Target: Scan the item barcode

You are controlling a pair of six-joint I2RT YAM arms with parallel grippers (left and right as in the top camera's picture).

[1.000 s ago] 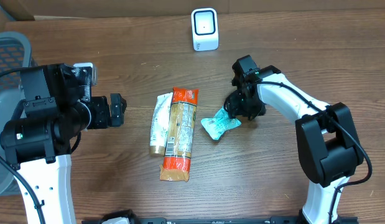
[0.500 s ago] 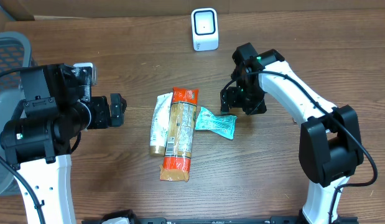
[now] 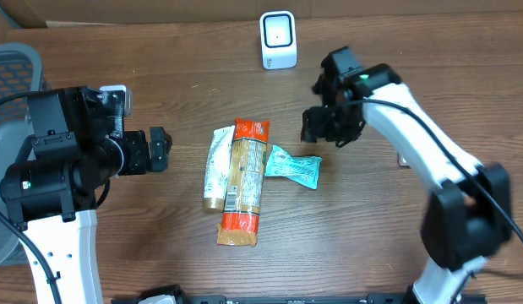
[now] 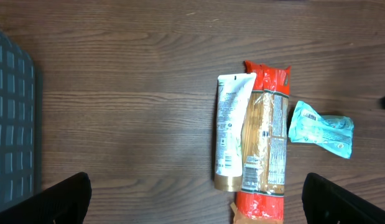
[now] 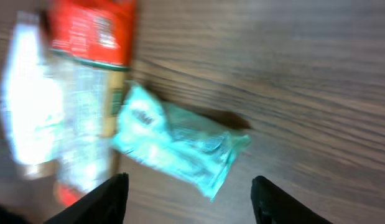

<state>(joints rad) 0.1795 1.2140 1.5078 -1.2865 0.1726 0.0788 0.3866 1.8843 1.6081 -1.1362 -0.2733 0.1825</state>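
Teal packet [image 3: 293,166] — pasta pack [image 3: 244,181] against one end, bare table [image 3: 354,228] elsewhere; scanner [image 3: 278,39] well apart.

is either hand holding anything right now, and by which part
Nothing is held. The left hand and right hand are both open; the teal packet lies free on the table.

Blurred teal packet [image 5: 173,146] lies on the table [image 5: 292,56] beside a red-ended package [image 5: 89,68].

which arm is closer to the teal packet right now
Right. The right arm has its jaws just past the teal packet, toward the scanner, not touching it. The left arm sits well off on the far side of the tube and pasta pack.
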